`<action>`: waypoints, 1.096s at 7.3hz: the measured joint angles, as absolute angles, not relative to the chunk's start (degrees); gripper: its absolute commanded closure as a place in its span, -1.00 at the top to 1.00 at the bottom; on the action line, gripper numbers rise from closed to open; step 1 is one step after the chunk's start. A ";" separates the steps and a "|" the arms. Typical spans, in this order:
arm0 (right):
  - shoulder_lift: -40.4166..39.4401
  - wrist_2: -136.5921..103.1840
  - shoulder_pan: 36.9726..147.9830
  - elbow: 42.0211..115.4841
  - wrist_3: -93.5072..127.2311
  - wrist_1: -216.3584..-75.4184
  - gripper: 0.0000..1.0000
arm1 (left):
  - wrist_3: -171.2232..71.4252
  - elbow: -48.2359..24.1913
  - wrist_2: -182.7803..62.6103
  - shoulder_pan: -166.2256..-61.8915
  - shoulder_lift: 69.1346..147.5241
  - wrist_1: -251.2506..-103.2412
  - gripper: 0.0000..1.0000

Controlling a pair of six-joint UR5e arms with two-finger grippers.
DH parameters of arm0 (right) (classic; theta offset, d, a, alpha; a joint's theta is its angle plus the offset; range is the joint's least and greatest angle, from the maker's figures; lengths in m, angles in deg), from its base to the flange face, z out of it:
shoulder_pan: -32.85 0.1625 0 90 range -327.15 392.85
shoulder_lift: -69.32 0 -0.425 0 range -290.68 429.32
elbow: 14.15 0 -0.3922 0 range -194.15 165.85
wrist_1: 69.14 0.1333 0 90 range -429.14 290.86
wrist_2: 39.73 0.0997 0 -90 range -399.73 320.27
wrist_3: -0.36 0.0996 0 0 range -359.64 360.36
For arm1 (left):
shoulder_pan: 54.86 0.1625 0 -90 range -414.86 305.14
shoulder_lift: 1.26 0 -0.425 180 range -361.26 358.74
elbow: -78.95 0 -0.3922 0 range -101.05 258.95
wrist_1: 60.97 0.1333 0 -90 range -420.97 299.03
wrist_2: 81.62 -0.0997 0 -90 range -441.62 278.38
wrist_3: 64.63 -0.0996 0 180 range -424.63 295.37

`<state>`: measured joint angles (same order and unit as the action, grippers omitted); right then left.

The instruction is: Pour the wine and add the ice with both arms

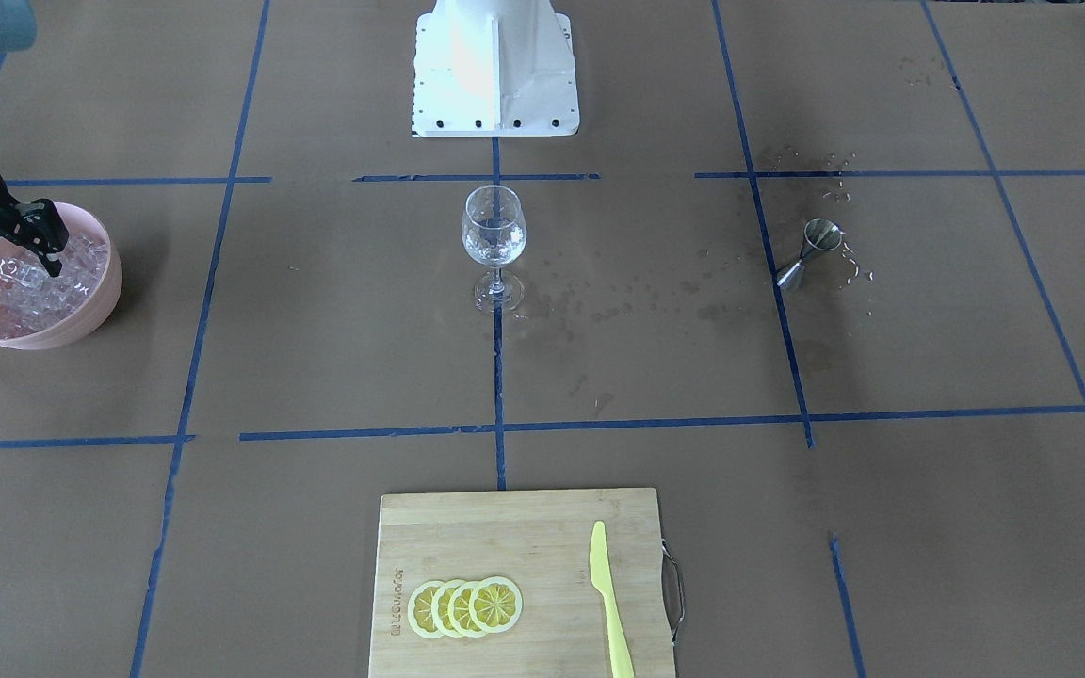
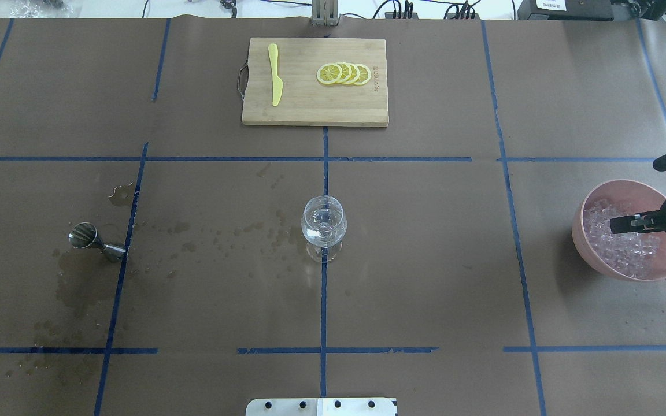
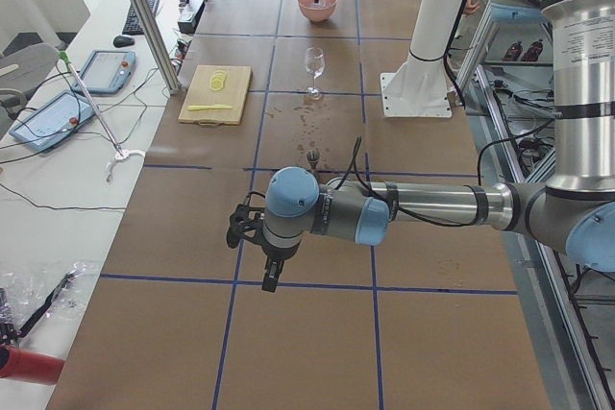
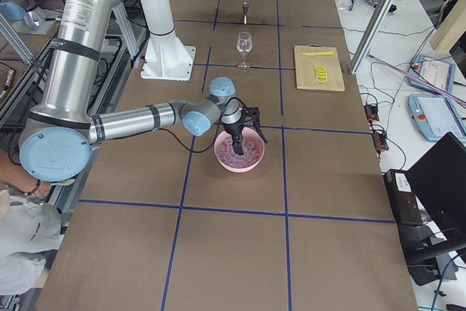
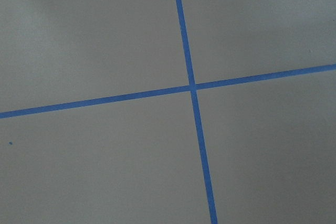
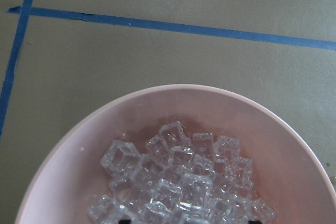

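A pink bowl [image 1: 102, 299] at the table's end on my right side holds the ice [image 1: 39, 290], a heap of small clear cubes. My right gripper [image 1: 15, 259] is open, with its fingertips just above the heap. The right wrist view looks down on the ice [image 6: 178, 182] inside the bowl [image 6: 79, 140]. The clear wine glass [image 1: 493, 235] stands upright at mid-table, its bowl glinting. My left gripper [image 3: 258, 254] hangs over bare table far from the glass. It shows only in the exterior left view, so I cannot tell its state.
A metal jigger [image 1: 811, 250] lies on its side among wet stains on my left half. A wooden cutting board [image 1: 514, 527] at the far edge carries lemon slices [image 1: 465, 607] and a yellow knife [image 1: 608, 603]. The white pedestal base [image 1: 495, 71] stands behind the glass.
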<state>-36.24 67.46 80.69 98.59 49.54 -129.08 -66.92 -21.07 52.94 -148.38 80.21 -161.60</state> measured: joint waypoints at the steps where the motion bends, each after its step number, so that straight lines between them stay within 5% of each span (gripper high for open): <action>1: -36.24 66.96 79.99 98.35 49.74 -129.08 0.14 | -66.91 -21.07 52.94 -148.38 80.21 -161.62 1.00; 3: -36.25 66.55 79.28 98.13 49.78 -129.10 -0.30 | -66.91 -21.02 52.94 -148.38 80.26 -161.64 1.00; 4: -36.36 66.35 79.21 98.05 49.75 -129.14 -0.81 | -66.91 -21.00 52.94 -148.38 80.26 -161.67 1.00; 5: -36.49 66.20 79.19 97.97 49.70 -129.16 -1.00 | -66.91 -21.00 52.94 -148.38 80.26 -161.68 1.00; 8: -36.37 66.19 79.75 99.01 48.99 -129.29 -1.00 | -66.91 -21.07 52.94 -148.38 80.27 -161.69 1.00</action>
